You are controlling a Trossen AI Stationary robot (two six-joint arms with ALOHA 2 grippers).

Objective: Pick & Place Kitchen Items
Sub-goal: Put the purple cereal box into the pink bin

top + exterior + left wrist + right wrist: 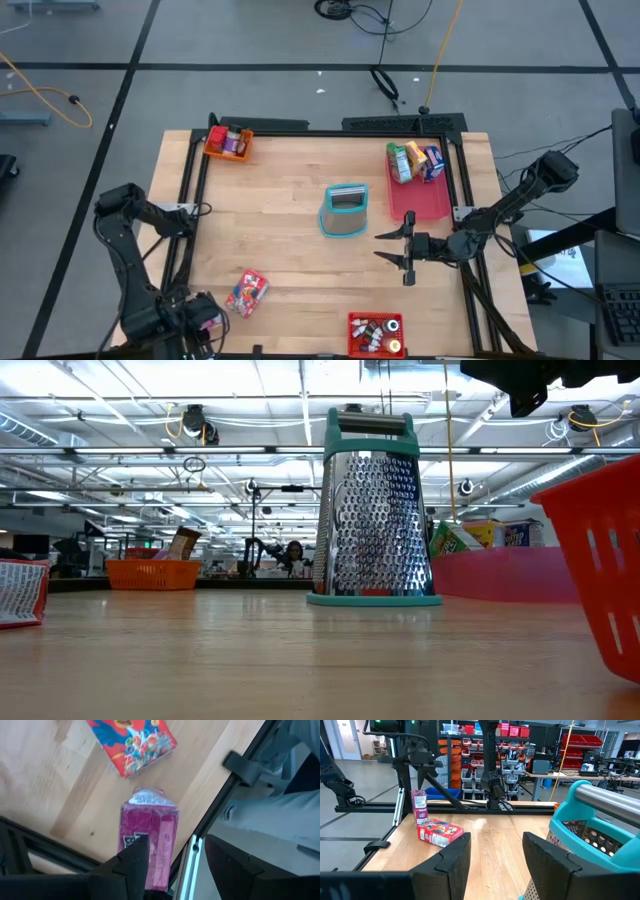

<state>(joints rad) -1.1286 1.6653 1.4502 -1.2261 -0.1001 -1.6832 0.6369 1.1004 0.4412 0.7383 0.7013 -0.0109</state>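
High view: a red snack box lies flat on the table at the lower left of the frame, its long axis running on a slant from upper right to lower left. Just below and left of it, at the table's near edge, a magenta carton stands by the left gripper. In the left wrist view the carton sits ahead of the spread fingers, not between them, with the red box beyond it. In the right wrist view the carton stands upright, its long axis vertical, touching or just behind the red box, which lies on its broad face.

A teal-framed grater stands upright at the middle of the frame; in the low view the grater rises with its handle on top. The right gripper hovers to the right of it and slightly lower in the frame, fingers apart and holding nothing.

At the upper right a pink tray holds green, yellow and blue packets bunched at its far end. An orange bin with a few items sits at the upper left, and a red bin of small bottles at the bottom centre-right.
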